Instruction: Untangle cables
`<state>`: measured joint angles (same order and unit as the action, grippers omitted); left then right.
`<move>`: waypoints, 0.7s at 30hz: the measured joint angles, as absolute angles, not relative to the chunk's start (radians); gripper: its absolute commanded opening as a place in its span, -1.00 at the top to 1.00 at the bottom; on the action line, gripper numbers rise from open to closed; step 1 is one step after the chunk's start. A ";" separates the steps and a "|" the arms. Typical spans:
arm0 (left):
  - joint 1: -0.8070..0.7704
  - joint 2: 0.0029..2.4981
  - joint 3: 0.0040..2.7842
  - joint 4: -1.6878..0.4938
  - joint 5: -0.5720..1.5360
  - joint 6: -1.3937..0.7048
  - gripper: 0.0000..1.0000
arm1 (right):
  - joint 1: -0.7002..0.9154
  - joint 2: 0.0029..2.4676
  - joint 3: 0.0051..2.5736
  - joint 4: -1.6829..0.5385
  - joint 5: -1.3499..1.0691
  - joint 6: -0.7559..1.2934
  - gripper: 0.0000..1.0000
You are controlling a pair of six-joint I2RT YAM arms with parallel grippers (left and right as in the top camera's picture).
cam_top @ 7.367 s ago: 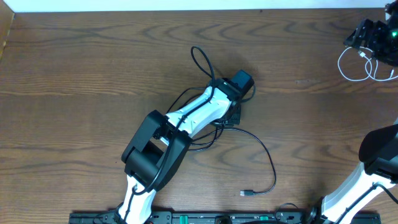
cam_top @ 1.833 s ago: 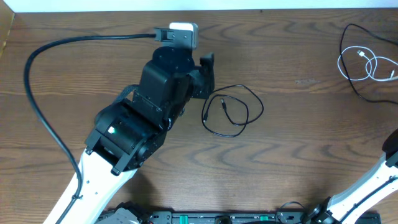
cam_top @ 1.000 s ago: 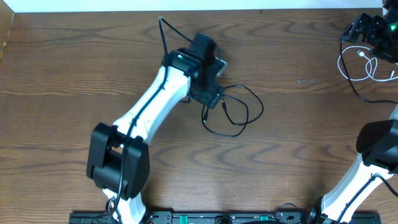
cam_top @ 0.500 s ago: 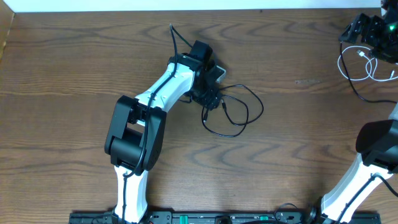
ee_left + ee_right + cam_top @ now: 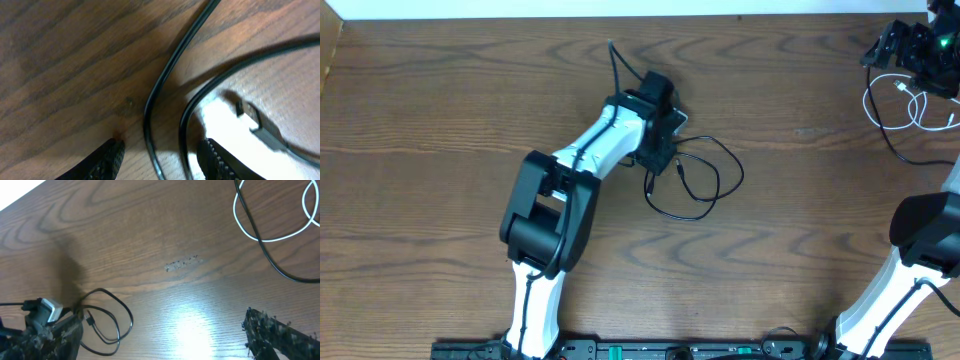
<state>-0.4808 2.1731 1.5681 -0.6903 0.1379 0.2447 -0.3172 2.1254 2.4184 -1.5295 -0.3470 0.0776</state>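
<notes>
The black cable [image 5: 705, 185] lies in a loose double loop at the table's middle. My left gripper [image 5: 658, 160] is low at the loop's left edge. In the left wrist view its jaws [image 5: 162, 160] are open, with two strands of the black cable [image 5: 165, 80] running between them and the plug end [image 5: 256, 124] just to the right. The white cable [image 5: 912, 108] lies coiled at the far right. My right gripper [image 5: 908, 45] hovers beyond it, open and empty [image 5: 162, 330]. The right wrist view shows the white cable [image 5: 260, 237] and the black loop [image 5: 112, 322].
A black wire [image 5: 890, 135] runs across the white coil at the far right and off the right edge; it also shows in the right wrist view [image 5: 272, 260]. The table's back edge [image 5: 620, 18] is far beyond my left gripper.
My left arm's elbow has swung right while its gripper stayed at the black loop's left edge. The black loop and white coil have kept their shape over the last second.
</notes>
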 measured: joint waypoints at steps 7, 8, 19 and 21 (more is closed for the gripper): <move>-0.550 2.167 1.536 -0.611 0.069 0.121 0.85 | -0.317 2.125 2.418 -1.540 -0.344 0.078 -0.98; -0.556 2.167 1.536 -0.608 0.064 0.115 0.85 | -0.317 2.125 2.418 -1.543 -0.344 0.078 -0.98; -0.550 1.975 1.503 -0.625 0.033 0.028 0.85 | -0.277 2.125 2.418 -1.564 -0.361 0.077 -0.99; -0.549 1.802 1.504 -0.603 0.032 0.002 0.85 | -0.262 2.125 2.418 -1.563 -0.375 0.075 -0.99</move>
